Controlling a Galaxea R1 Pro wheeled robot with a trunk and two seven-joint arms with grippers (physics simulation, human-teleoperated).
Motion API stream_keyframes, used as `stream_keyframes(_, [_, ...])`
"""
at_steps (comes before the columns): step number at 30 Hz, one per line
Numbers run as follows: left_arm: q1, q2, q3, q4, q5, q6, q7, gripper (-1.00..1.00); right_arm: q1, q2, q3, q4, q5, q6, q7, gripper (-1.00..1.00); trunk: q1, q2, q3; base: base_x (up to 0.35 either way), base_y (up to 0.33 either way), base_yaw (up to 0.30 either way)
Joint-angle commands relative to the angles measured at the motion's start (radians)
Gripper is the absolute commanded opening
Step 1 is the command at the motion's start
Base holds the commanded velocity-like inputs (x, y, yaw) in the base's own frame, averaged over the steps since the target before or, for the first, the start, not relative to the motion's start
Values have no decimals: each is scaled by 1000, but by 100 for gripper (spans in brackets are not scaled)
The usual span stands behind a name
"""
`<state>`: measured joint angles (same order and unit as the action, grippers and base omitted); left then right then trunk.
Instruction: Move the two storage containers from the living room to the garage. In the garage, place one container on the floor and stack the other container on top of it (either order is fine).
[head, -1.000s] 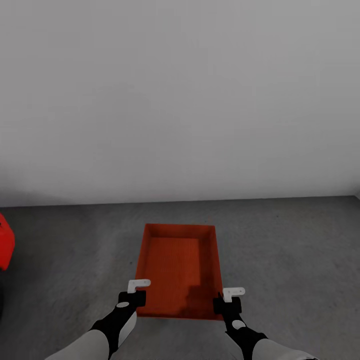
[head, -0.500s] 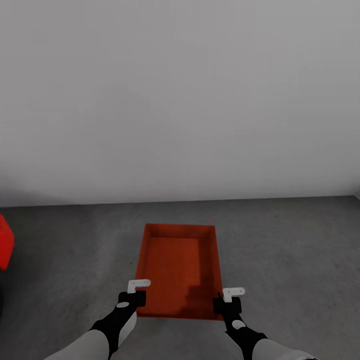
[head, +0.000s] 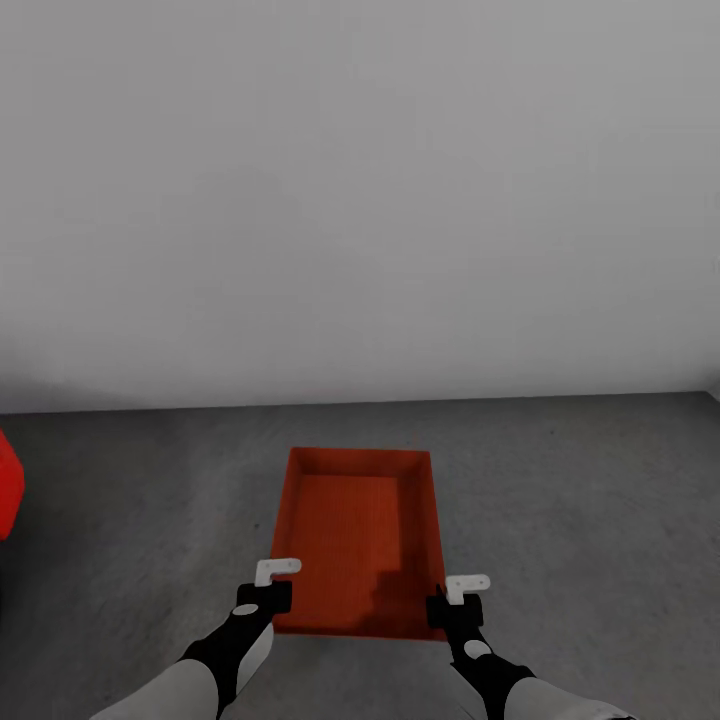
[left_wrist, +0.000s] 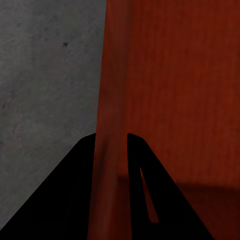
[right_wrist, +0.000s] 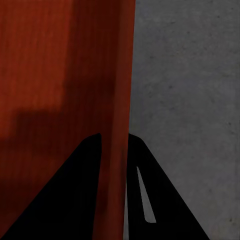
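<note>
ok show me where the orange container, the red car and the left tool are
storage container (head: 345, 525), head view, on its inside bottom.
red car (head: 8, 490), head view, on the body part at the picture's edge.
left tool (left_wrist: 111, 150), left wrist view, midway between its fingertips.

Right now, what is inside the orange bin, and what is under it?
The bin holds nothing; only a shadow lies on its ribbed bottom. Grey floor surrounds it, but the bin hides what lies directly beneath, so a second bin there cannot be judged.

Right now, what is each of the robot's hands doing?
Left gripper: fingers closed on the storage container's side wall.
Right gripper: fingers closed on its opposite wall.
</note>
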<state>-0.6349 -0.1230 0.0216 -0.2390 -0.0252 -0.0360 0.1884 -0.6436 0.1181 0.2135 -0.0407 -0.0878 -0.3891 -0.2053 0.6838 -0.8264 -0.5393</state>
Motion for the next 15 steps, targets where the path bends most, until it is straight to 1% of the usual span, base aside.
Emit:
stream_keyframes(1, [-1, -1, 15, 0, -2, -2, 6, -100, -1, 0, -6, 2, -24, -7, -5, -100, 0, -1, -1, 0, -1, 0])
stream_keyframes(12, [-1, -1, 15, 0, -2, -2, 6, -100, -1, 0, -6, 2, -24, -7, -5, -100, 0, -1, -1, 0, 0, 0])
stream_keyframes(15, [-1, -1, 15, 0, -2, -2, 6, -100, -1, 0, -6, 2, -24, -7, -5, -100, 0, -1, -1, 45, 0, 0])
